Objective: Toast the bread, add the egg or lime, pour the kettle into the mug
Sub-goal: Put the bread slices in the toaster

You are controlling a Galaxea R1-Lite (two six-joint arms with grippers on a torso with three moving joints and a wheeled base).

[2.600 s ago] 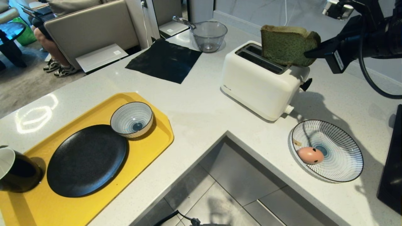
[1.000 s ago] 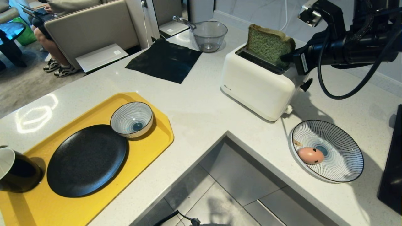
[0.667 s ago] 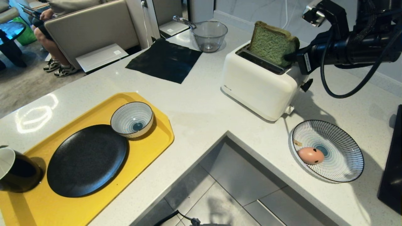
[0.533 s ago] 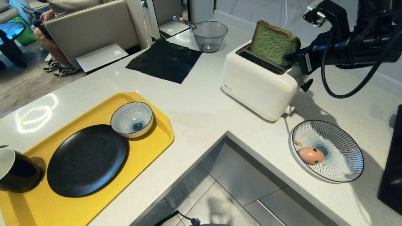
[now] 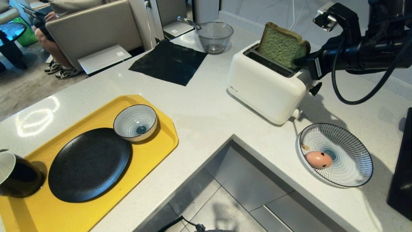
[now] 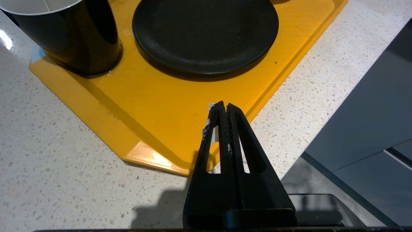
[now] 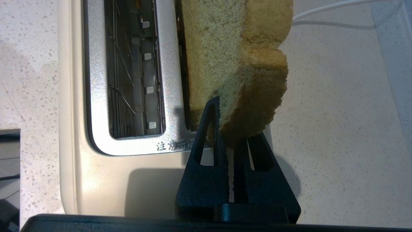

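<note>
One slice of bread (image 5: 282, 45) is pinched at its edge in my right gripper (image 5: 301, 61), standing in the toaster's (image 5: 267, 87) rear slot at the worktop's (image 5: 206, 109) far side; my left gripper (image 6: 224, 108), pressed together, hangs over the tray's (image 6: 154, 106) near corner.

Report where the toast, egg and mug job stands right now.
Done: nothing finished yet. In hand: the right gripper is shut on the bread, holding it upright at the toaster's far slot, not pushed down. Left: the egg lies in the striped dish; the mug waits on the yellow tray, the clear kettle stands left of the toaster. The left gripper hangs shut over the tray.
</note>
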